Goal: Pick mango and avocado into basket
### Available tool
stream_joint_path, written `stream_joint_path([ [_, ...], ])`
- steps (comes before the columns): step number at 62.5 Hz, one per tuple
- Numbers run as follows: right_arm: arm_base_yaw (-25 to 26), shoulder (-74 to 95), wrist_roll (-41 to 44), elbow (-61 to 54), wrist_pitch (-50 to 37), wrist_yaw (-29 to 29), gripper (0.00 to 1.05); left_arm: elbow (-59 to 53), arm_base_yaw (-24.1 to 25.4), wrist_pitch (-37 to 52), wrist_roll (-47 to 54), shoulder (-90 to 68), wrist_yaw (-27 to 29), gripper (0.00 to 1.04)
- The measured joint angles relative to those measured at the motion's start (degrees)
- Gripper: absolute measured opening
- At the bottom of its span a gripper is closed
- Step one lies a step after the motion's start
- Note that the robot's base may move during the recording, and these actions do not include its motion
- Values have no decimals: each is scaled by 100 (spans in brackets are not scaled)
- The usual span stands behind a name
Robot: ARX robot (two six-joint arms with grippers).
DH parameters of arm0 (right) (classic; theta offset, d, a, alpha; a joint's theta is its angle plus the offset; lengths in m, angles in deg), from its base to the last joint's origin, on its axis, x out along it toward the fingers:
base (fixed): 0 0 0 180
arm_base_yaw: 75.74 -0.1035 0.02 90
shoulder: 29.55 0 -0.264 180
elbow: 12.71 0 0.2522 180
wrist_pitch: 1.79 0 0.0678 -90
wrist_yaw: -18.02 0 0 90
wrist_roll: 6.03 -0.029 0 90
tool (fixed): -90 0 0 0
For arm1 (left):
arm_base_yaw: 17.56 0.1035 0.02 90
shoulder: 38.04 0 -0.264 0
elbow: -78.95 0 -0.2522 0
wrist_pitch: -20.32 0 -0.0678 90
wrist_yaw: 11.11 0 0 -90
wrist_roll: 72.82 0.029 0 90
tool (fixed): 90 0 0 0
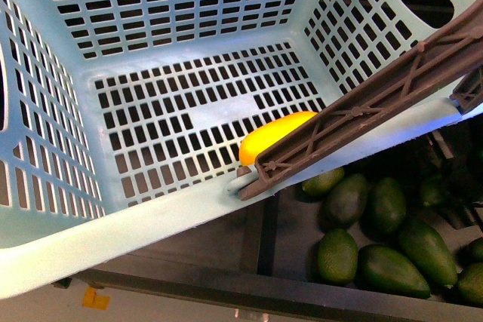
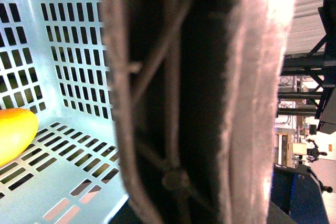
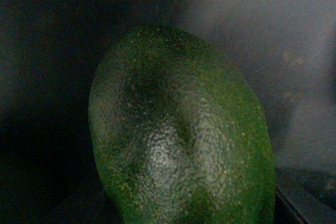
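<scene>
The pale turquoise basket point(image 1: 45, 186) fills the front view, tilted. The yellow mango point(image 1: 272, 137) lies on its slotted bottom near the front wall, partly behind the brown handle point(image 1: 377, 99); the mango also shows in the left wrist view point(image 2: 13, 132). My left gripper is shut on the basket handle point(image 2: 178, 98), which fills that view; its fingers are hidden. My right gripper is shut on the dark green avocado point(image 3: 184, 140), which fills the right wrist view; its fingers are hidden. Only my right gripper shows in the front view.
Several green avocados point(image 1: 377, 239) lie in a dark bin below the basket at the lower right. A dark shelf edge point(image 1: 226, 284) runs under the basket. Dark frames and a blue box point(image 2: 302, 192) stand beyond the handle.
</scene>
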Motion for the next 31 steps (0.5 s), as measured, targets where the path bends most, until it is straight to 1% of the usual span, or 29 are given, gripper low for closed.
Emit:
stream_joint_path([
  [9,243,-765,542,-549,-315,251,53,0,0,0,0,0,0,14],
  [19,560,-1845,1154,-1237,-490,354,53,0,0,0,-2,0,-4,14],
  [31,761,-3189,1467,-2142,-540,457,53,0,0,0,2,0,0,14],
])
